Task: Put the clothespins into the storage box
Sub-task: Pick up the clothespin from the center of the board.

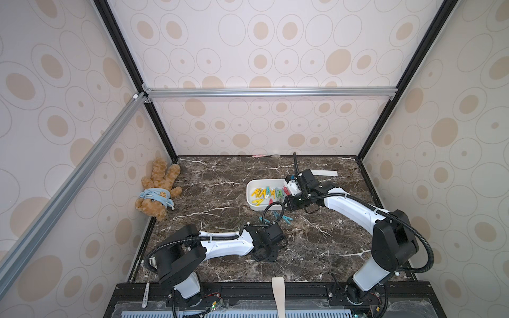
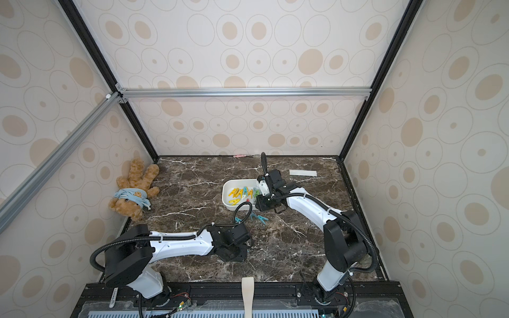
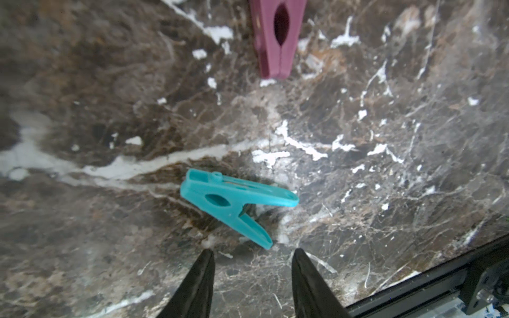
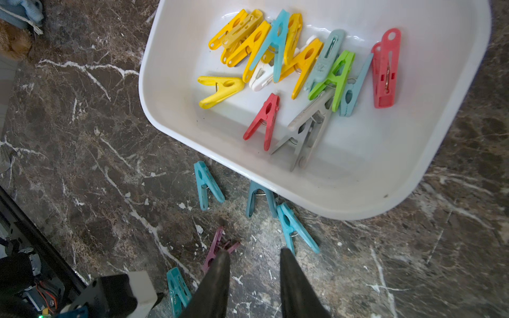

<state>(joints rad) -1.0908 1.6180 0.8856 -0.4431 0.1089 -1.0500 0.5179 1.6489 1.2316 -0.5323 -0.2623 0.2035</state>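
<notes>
Clothespins (image 4: 220, 90) mostly lie in the storage box (image 4: 358, 192); a teal clothespin (image 3: 228, 201) rests on the worktop (image 3: 110, 110) just ahead of the open, empty left jaws. Closing early could flick it away. Right jaws gape empty too.

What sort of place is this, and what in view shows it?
Likely a robot test booth: metal frame rails hold patterned wall panels, and a left arm and right arm reach over a marble-look table.

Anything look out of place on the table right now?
Nothing damaged. A teddy bear lies slumped against the side wall, unrelated to the job. Several teal clothespins and a purple clothespin lie loose on the table beside the storage box.
</notes>
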